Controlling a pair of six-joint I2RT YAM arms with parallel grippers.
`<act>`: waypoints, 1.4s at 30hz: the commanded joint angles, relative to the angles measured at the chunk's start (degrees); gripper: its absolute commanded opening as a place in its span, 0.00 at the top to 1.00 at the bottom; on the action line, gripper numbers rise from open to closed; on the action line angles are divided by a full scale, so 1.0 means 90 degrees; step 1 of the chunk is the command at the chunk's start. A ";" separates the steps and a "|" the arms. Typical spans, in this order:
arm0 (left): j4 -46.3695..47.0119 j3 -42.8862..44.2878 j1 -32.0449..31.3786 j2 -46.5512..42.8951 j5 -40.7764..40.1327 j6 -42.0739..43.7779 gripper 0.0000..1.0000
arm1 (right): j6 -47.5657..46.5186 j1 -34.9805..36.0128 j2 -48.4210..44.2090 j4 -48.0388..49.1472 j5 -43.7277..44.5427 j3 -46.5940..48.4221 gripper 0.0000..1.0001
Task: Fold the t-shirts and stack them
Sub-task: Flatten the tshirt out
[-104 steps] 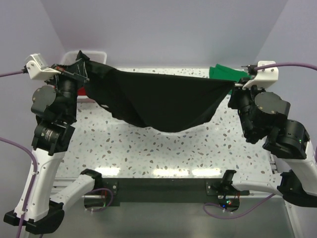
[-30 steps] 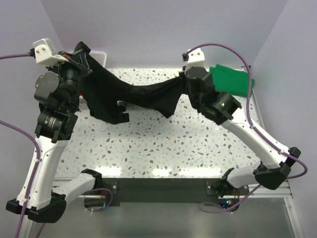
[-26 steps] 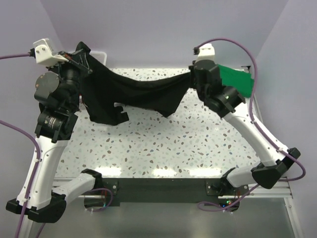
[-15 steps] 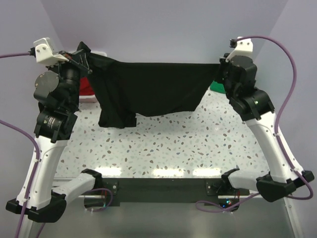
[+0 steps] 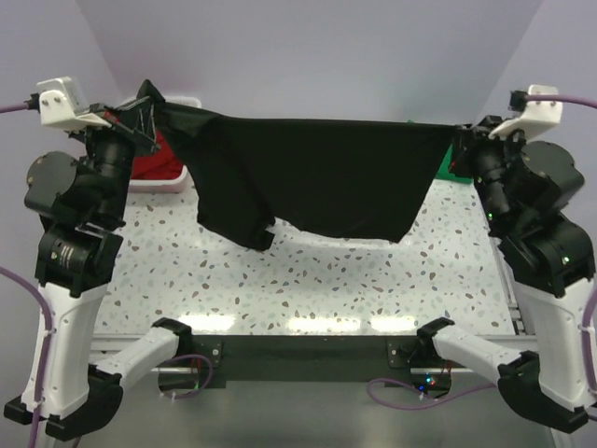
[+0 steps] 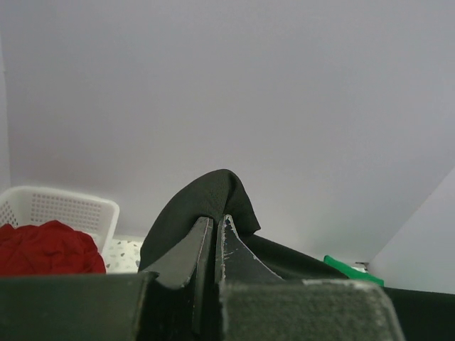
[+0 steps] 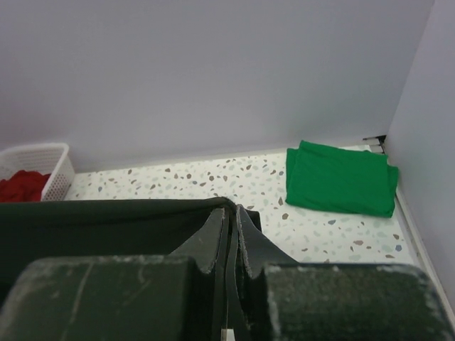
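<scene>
My left pincer (image 5: 140, 119) is clamped on a bunched edge of the black shirt (image 5: 326, 177), high above the far-left corner of the worktop (image 5: 308, 280). In the left wrist view the two fingers (image 6: 234, 252) sit pressed together with a fold of black cloth humped over their tips.

My right pincer (image 5: 459, 140) is clamped on the opposite end of the same shirt, raised over the far-right side. The right wrist view shows its fingers (image 7: 249, 241) closed flat on a thin layer of black fabric running off to the left.

Between the two pincers the black shirt hangs spread, its top edge pulled nearly straight and level. The body drops as a broad panel; the lower edge slants, lowest toward the right of centre. On the left a sleeve or folded part hangs down as a separate lobe. Whether the lowest edge touches the worktop I cannot tell from the top view.

Green shirt (image 7: 341, 177): folded into a neat rectangle, lying flat on the worktop at the far-right corner, close to the right wall. In the top view only a sliver of it shows behind the black shirt near my right pincer.

Dark red shirt (image 6: 46, 249): crumpled in the white basket (image 6: 78, 209) at the far-left corner, heaped up to the basket's rim.

Both arms are raised and spread wide to either side of the speckled worktop.
</scene>
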 commanded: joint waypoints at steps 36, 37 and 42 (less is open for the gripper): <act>0.0673 0.0989 0.0052 0.1024 -0.0626 0.0566 1.00 | -0.0371 -0.0021 0.0221 0.0580 0.0169 0.0581 1.00; 0.0595 0.0959 0.0042 0.0810 -0.0606 0.0566 1.00 | -0.0361 -0.0021 0.0123 0.0493 0.0129 0.0532 1.00; 0.0244 0.0881 0.0042 0.0136 -0.0489 0.0566 1.00 | -0.0235 -0.0030 -0.0551 0.0189 -0.0125 0.0424 1.00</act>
